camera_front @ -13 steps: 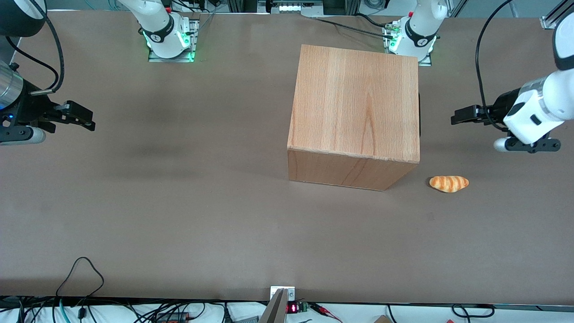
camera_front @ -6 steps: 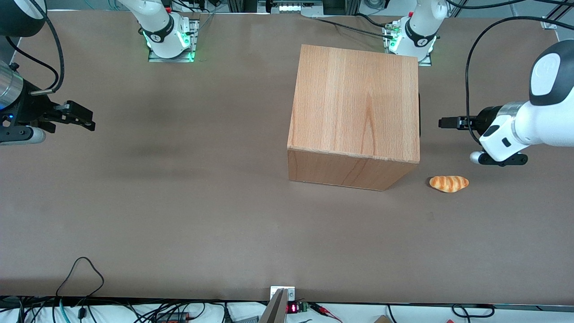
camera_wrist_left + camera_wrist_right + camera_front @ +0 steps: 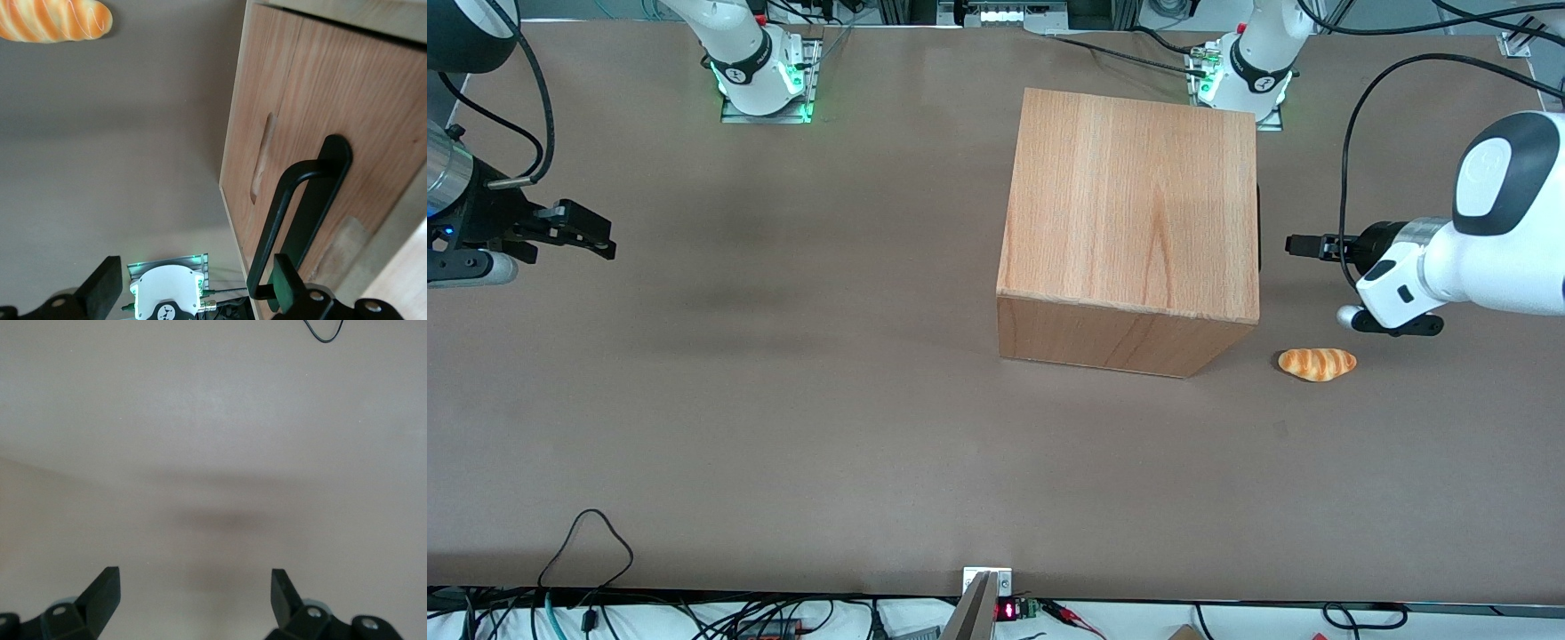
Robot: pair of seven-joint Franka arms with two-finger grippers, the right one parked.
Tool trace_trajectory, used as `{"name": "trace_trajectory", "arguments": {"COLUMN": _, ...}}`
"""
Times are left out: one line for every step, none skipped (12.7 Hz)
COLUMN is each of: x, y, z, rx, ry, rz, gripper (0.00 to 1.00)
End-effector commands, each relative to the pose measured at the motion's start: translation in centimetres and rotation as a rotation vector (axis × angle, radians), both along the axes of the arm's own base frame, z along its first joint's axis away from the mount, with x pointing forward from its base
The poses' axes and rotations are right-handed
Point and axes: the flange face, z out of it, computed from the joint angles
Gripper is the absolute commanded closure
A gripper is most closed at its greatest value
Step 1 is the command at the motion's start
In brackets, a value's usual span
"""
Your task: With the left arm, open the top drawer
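Observation:
The wooden cabinet (image 3: 1129,204) stands on the table, its drawer fronts facing the working arm's end. In the front view only a dark sliver of the black bar handle (image 3: 1258,227) shows at the cabinet's edge. The left wrist view shows the top drawer front panel (image 3: 300,87) with its black bar handle (image 3: 293,213), the panel lying flush with the cabinet. My left gripper (image 3: 1294,244) hovers in front of the drawer, a short gap from the handle. It is open (image 3: 195,260), and one finger (image 3: 285,290) lines up with the handle's end without touching it.
A toy bread roll (image 3: 1317,363) lies on the table beside the cabinet's corner, nearer to the front camera than my gripper; it also shows in the left wrist view (image 3: 53,20). Both arm bases (image 3: 1240,76) stand at the table's back edge.
The left arm has moved in toward the cabinet, bringing its open gripper down and a little closer to the drawer handle. The cabinet and the roll have not moved.

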Motion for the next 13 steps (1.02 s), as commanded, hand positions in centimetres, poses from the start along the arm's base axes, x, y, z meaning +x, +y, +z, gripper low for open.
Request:
{"name": "trace_trajectory", "arguments": {"x": -0.8, "y": 0.0, "z": -0.8, "rx": -0.038, "ry": 0.025, "rz": -0.021, "gripper": 0.0}}
{"name": "trace_trajectory", "arguments": {"x": -0.9, "y": 0.0, "z": -1.1, "rx": -0.04, "ry": 0.031, "rz": -0.022, "gripper": 0.0}}
{"name": "trace_trajectory", "arguments": {"x": -1.2, "y": -0.2, "z": -1.7, "rx": -0.054, "ry": 0.045, "rz": -0.017, "gripper": 0.0}}
{"name": "trace_trajectory", "arguments": {"x": -1.4, "y": -0.4, "z": -2.1, "rx": -0.064, "ry": 0.054, "rz": -0.012, "gripper": 0.0}}
{"name": "trace_trajectory", "arguments": {"x": -1.5, "y": -0.5, "z": -2.5, "rx": -0.072, "ry": 0.059, "rz": -0.008, "gripper": 0.0}}
{"name": "trace_trajectory", "arguments": {"x": -1.7, "y": -0.7, "z": -2.7, "rx": -0.079, "ry": 0.062, "rz": -0.007, "gripper": 0.0}}
{"name": "trace_trajectory", "arguments": {"x": -1.9, "y": -1.0, "z": -3.0, "rx": -0.084, "ry": 0.067, "rz": -0.007, "gripper": 0.0}}
{"name": "trace_trajectory", "arguments": {"x": -1.9, "y": -1.0, "z": -3.2, "rx": -0.085, "ry": 0.07, "rz": -0.009, "gripper": 0.0}}
{"name": "trace_trajectory", "arguments": {"x": -2.0, "y": -1.2, "z": -3.3, "rx": -0.084, "ry": 0.073, "rz": -0.011, "gripper": 0.0}}
{"name": "trace_trajectory", "arguments": {"x": -2.3, "y": -1.5, "z": -3.8, "rx": -0.09, "ry": 0.085, "rz": -0.015, "gripper": 0.0}}
{"name": "trace_trajectory", "arguments": {"x": -2.4, "y": -1.8, "z": -4.1, "rx": -0.098, "ry": 0.086, "rz": -0.014, "gripper": 0.0}}
{"name": "trace_trajectory", "arguments": {"x": -2.4, "y": -1.9, "z": -4.5, "rx": -0.098, "ry": 0.089, "rz": -0.014, "gripper": 0.0}}
{"name": "trace_trajectory", "arguments": {"x": -2.4, "y": -2.1, "z": -4.6, "rx": -0.103, "ry": 0.092, "rz": -0.017, "gripper": 0.0}}
